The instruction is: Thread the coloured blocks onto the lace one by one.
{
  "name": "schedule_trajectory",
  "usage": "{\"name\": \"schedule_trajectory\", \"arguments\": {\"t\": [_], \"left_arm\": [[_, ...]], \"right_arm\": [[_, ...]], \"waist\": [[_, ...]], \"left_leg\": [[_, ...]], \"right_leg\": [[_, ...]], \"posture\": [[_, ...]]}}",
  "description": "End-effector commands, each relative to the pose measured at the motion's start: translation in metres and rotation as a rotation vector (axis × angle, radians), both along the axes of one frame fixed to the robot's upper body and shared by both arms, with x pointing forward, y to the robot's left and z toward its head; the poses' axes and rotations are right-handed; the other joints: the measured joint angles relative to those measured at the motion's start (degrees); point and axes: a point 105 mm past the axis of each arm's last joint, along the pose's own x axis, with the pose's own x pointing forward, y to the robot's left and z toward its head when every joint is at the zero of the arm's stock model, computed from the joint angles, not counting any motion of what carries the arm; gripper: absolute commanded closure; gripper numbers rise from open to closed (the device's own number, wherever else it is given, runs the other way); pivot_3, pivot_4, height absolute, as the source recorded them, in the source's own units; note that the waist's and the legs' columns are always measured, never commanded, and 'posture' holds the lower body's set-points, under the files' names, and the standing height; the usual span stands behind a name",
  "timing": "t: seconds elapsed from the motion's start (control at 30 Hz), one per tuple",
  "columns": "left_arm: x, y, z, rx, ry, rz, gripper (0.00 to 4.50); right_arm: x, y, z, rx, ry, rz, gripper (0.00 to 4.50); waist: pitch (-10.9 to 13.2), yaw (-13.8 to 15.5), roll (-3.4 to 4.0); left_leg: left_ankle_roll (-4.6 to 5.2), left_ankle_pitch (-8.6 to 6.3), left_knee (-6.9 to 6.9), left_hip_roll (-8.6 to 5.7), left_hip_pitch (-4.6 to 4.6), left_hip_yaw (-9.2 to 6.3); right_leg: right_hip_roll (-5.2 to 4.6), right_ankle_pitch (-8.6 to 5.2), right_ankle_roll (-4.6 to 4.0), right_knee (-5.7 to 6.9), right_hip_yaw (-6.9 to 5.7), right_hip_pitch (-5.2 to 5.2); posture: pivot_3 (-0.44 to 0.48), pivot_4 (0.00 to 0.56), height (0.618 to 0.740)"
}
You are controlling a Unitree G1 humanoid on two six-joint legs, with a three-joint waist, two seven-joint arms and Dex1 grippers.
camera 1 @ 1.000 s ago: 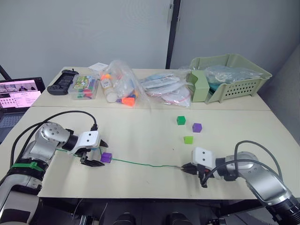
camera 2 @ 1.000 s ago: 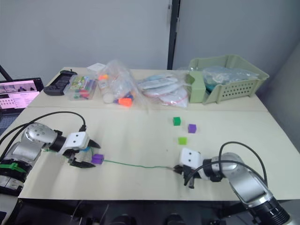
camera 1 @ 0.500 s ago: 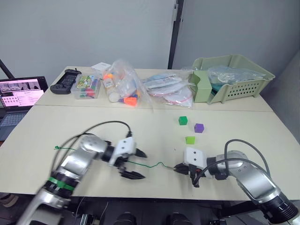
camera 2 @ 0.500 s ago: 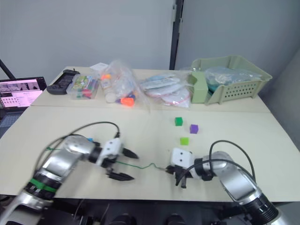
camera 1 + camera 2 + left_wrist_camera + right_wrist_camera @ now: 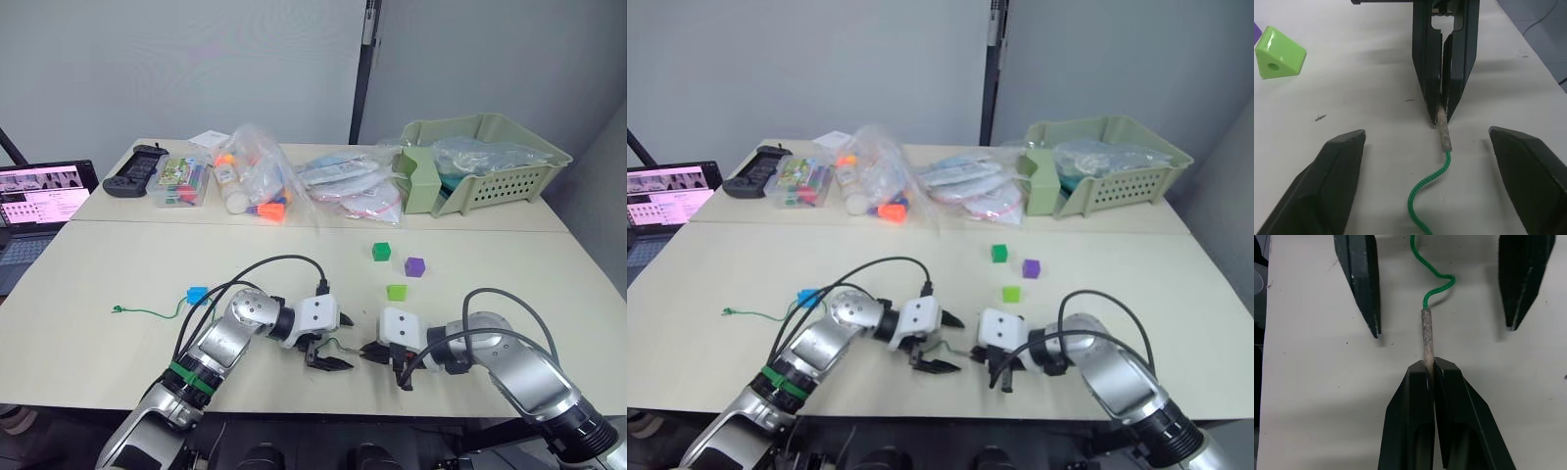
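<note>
The lace is a thin green string. Its knotted end (image 5: 118, 310) lies at the left, and it runs through a blue block (image 5: 197, 294) toward the middle. My right gripper (image 5: 365, 352) is shut on the lace's stiff pale tip (image 5: 1426, 335). Directly facing it, my left gripper (image 5: 341, 343) stands open, one finger (image 5: 1342, 181) on each side of the green lace (image 5: 1425, 205), touching nothing. Loose on the table behind the grippers are a green block (image 5: 380, 252), a purple block (image 5: 414, 266) and a lime block (image 5: 395, 292).
Along the back stand a green basket (image 5: 509, 166), plastic bags of parts (image 5: 257, 181), a clear box (image 5: 177, 182) and a black controller (image 5: 132, 169). A laptop (image 5: 34, 201) sits at the far left. Black cables loop over both arms.
My left arm has swung right along the lace, from the left side to just in front of the right gripper. The purple block beside it is no longer seen. The right gripper kept hold.
</note>
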Motion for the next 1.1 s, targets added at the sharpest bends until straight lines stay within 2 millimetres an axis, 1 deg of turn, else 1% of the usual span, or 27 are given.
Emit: {"name": "schedule_trajectory", "arguments": {"t": [0.03, 0.3, 0.33, 0.67, 0.8, 0.87, 0.9, 0.97, 1.03, 1.1], "left_arm": [[0.0, -0.005, 0.011, -0.004, -0.036, -0.022, 1.68], [-0.001, -0.005, 0.011, 0.009, -0.029, -0.031, 4.34], [-0.001, -0.005, 0.011, 0.009, -0.028, -0.031, 4.45], [-0.002, -0.006, 0.011, -0.003, -0.019, -0.036, 4.45], [-0.002, -0.005, 0.013, -0.024, -0.012, -0.029, 4.45], [-0.002, -0.003, 0.014, -0.033, -0.006, -0.02, 4.5], [-0.002, -0.002, 0.014, -0.035, -0.005, -0.018, 4.5], [-0.001, 0.0, 0.014, -0.039, -0.003, -0.011, 4.5], [-0.001, 0.004, 0.017, -0.063, 0.004, 0.007, 4.5], [-0.001, 0.007, 0.02, -0.084, 0.012, 0.021, 4.5]], "right_arm": [[0.0, 0.004, 0.006, 0.004, -0.027, 0.012, 4.5], [0.0, 0.004, 0.006, 0.007, -0.026, 0.006, 4.5], [0.0, 0.004, 0.006, 0.007, -0.027, 0.005, 4.5], [0.0, 0.004, 0.006, 0.005, -0.025, 0.002, 4.5], [0.001, 0.004, 0.01, 0.034, -0.025, -0.02, 4.5], [0.003, 0.002, 0.017, 0.077, -0.04, -0.067, 3.8], [0.002, -0.001, 0.019, 0.088, -0.035, -0.084, 3.53], [-0.001, -0.008, 0.024, 0.11, -0.035, -0.129, 2.84], [-0.002, -0.024, 0.036, 0.201, -0.048, -0.263, 2.18], [-0.004, -0.036, 0.043, 0.291, -0.051, -0.379, 1.49]], "waist": [[0.0, 0.0, 0.0], [0.0, 0.0, 0.0], [0.0, 0.0, 0.0], [0.0, 0.0, 0.0], [0.0, 0.0, 0.0], [0.0, 0.0, 0.0], [0.0, 0.1, 0.0], [0.0, 0.2, 0.0], [0.0, 0.3, 0.0], [0.0, 0.5, 0.0]], "left_leg": [[0.0, 0.0, 0.0, 0.0, 0.0, 0.0], [0.0, 0.0, 0.0, 0.0, -0.01, -0.01], [0.0, 0.0, 0.0, 0.0, 0.0, -0.01], [0.0, 0.0, 0.0, -0.01, 0.0, -0.01], [0.0, 0.0, 0.0, -0.01, 0.0, -0.02], [0.0, 0.0, 0.0, -0.01, -0.01, -0.03], [0.0, 0.0, 0.0, -0.01, -0.01, -0.05], [0.0, 0.0, 0.0, -0.04, -0.03, -0.09], [0.0, 0.0, 0.0, -0.05, -0.05, -0.11], [0.01, -0.01, 0.01, -0.05, -0.06, -0.19]], "right_leg": [[0.0, 0.0, 0.0, 0.0, 0.0, 0.0], [0.0, 0.0, 0.0, 0.0, 0.0, 0.0], [0.0, 0.0, 0.0, 0.0, 0.0, 0.0], [-0.01, 0.0, 0.0, 0.0, 0.0, 0.0], [-0.01, 0.0, 0.0, 0.0, 0.0, 0.0], [-0.01, 0.0, 0.0, 0.0, 0.0, 0.0], [-0.01, 0.0, 0.0, 0.01, 0.0, 0.0], [-0.05, 0.0, 0.0, 0.01, 0.0, 0.0], [-0.06, 0.0, 0.01, -0.02, 0.01, 0.0], [-0.07, 0.0, 0.02, -0.02, 0.01, 0.01]], "posture": [[0.0, 0.15, 0.74], [0.0, 0.15, 0.74], [0.0, 0.15, 0.74], [0.0, 0.15, 0.74], [0.0, 0.15, 0.74], [0.0, 0.15, 0.74], [0.0, 0.15, 0.74], [0.0, 0.15, 0.74], [0.0, 0.15, 0.74], [0.0, 0.15, 0.74]]}}
